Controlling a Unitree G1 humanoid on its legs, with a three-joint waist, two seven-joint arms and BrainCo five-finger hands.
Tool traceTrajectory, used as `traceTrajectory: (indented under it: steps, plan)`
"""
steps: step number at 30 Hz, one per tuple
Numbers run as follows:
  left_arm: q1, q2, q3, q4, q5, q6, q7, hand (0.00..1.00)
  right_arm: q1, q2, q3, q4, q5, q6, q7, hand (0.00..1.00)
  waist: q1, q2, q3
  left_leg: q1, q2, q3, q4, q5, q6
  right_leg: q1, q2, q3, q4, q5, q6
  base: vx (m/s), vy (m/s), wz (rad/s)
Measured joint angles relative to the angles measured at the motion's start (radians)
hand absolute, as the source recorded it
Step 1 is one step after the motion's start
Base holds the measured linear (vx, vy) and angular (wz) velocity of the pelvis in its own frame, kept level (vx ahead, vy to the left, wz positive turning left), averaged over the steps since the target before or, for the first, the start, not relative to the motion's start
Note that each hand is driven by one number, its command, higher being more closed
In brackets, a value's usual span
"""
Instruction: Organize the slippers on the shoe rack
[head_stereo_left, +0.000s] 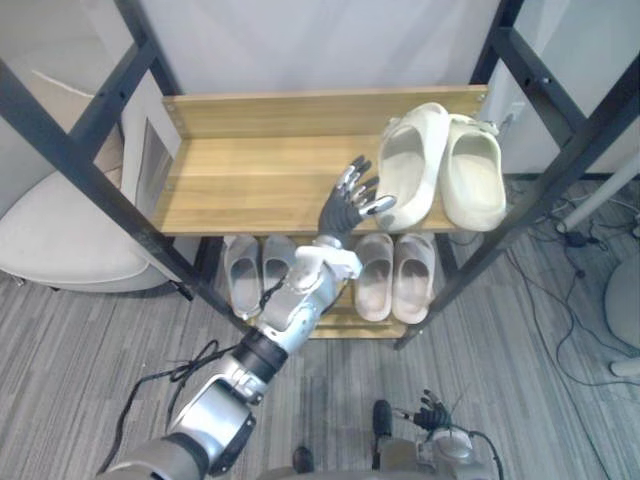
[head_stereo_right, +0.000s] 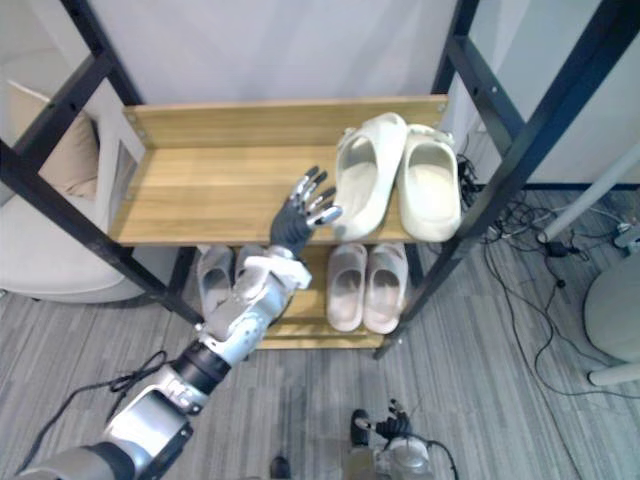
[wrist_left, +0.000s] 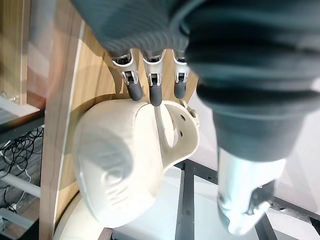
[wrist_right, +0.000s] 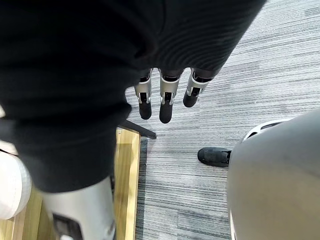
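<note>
Your left hand (head_stereo_left: 350, 205) is raised over the top shelf (head_stereo_left: 250, 170) of the shoe rack (head_stereo_left: 300, 112). Its fingers are spread and straight and grip nothing. Its fingertips (wrist_left: 155, 95) stand just beside the rim of the tilted cream slipper (head_stereo_left: 408, 165); you cannot confirm contact.

That slipper lies on its side at the shelf's right end and leans against the flat cream slipper (head_stereo_left: 472, 172), which sits sole down. On the lower shelf (head_stereo_right: 330, 338) a pair of grey slippers (head_stereo_left: 255, 268) and a pair of beige slippers (head_stereo_left: 392, 275) stand side by side, toes pointing inward.

Your right hand (head_stereo_left: 432, 412) hangs low over the grey floor (wrist_right: 240, 75), well apart from the rack. Its fingers (wrist_right: 165, 105) are straight and hold nothing.
</note>
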Motion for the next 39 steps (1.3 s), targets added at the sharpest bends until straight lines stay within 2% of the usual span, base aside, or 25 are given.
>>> traceTrajectory:
  steps: [9,16,24,33,39]
  plan:
    - [-0.043,-0.005,-0.005,0.038,0.0,0.0,0.015,0.0,-0.003,0.005,0.0,0.0,0.0,0.0,-0.003,0.0,-0.001,-0.016,0.01,0.008,0.0,0.013,-0.003,0.0,0.0,0.0,0.001,0.01,0.0,0.0,0.0,0.0,0.0,-0.03]
    - [-0.043,-0.008,-0.005,0.038,0.0,-0.001,0.015,0.0,-0.003,0.005,0.0,0.0,0.0,0.0,-0.003,0.0,-0.002,-0.016,0.01,0.012,0.0,0.016,-0.01,0.0,0.0,0.0,0.002,0.01,0.0,0.0,0.0,0.0,0.0,-0.01]
    - [-0.096,-0.065,-0.075,0.038,-0.001,-0.001,0.02,0.0,0.002,0.006,0.0,-0.001,0.0,-0.001,-0.003,0.0,0.007,-0.019,0.008,-0.01,-0.012,-0.001,0.001,0.006,0.007,-0.007,-0.016,0.009,0.001,0.0,0.001,0.0,0.002,0.08]
    - [-0.127,-0.079,-0.073,0.034,0.002,-0.001,0.02,0.0,0.02,0.006,-0.001,-0.005,0.0,-0.001,-0.004,0.0,0.017,-0.023,-0.023,-0.027,-0.028,0.011,0.005,0.016,0.013,-0.028,-0.026,0.034,0.001,0.009,0.011,-0.01,0.002,-0.04]
    - [-0.116,-0.069,-0.015,0.038,0.015,-0.002,0.021,0.0,0.02,0.008,-0.006,-0.005,0.0,0.0,-0.004,0.0,0.016,-0.023,-0.022,-0.011,-0.026,0.02,0.001,0.016,0.014,-0.019,-0.023,0.035,0.0,0.013,0.01,-0.01,0.0,-0.05]
